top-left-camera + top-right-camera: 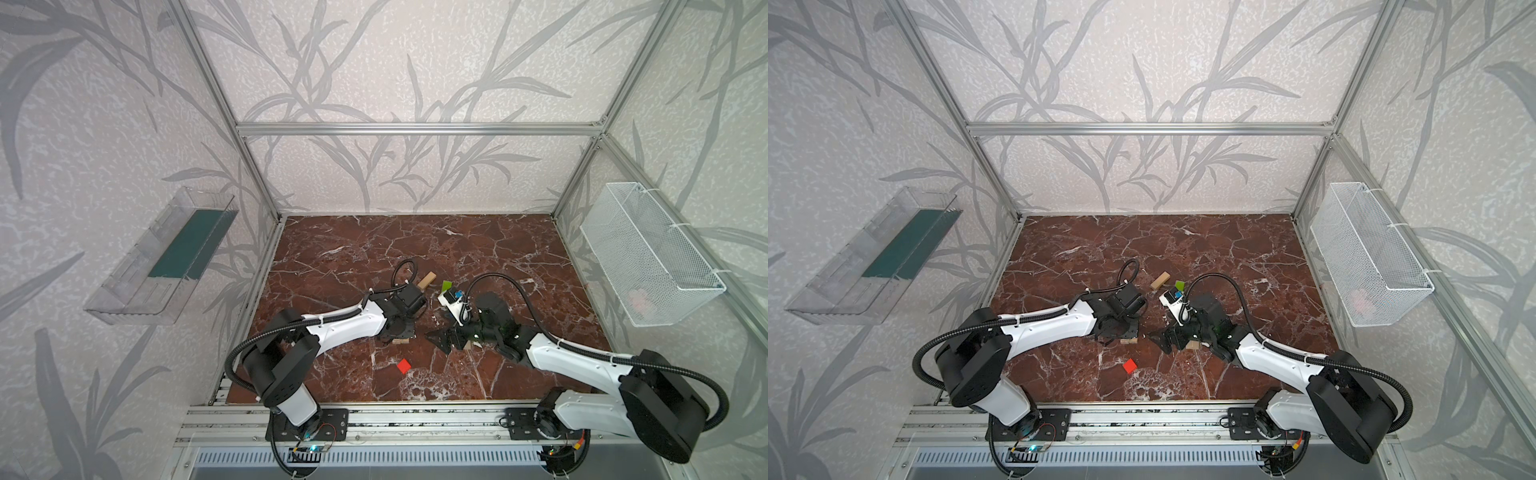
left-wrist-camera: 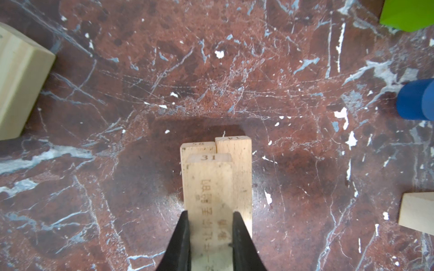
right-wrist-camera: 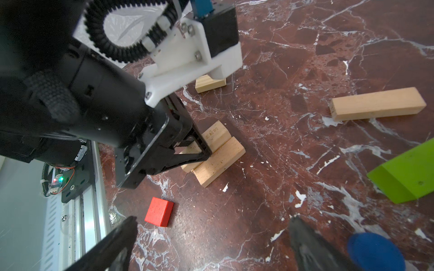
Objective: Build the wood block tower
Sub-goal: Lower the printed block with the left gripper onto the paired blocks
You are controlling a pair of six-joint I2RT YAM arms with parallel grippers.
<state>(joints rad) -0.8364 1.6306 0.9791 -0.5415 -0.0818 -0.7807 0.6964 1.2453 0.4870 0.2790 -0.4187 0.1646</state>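
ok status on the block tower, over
Left hand shut on numbered plank, over two side-by-side planks. Right hand open, empty. Red cube, green block, blue piece loose aside; nothing blocking.

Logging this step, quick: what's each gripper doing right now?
Left gripper: closed, holding a pale plank.
Right gripper: open, holding nothing.

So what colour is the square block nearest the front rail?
Red. The square block shows best in the right wrist view.
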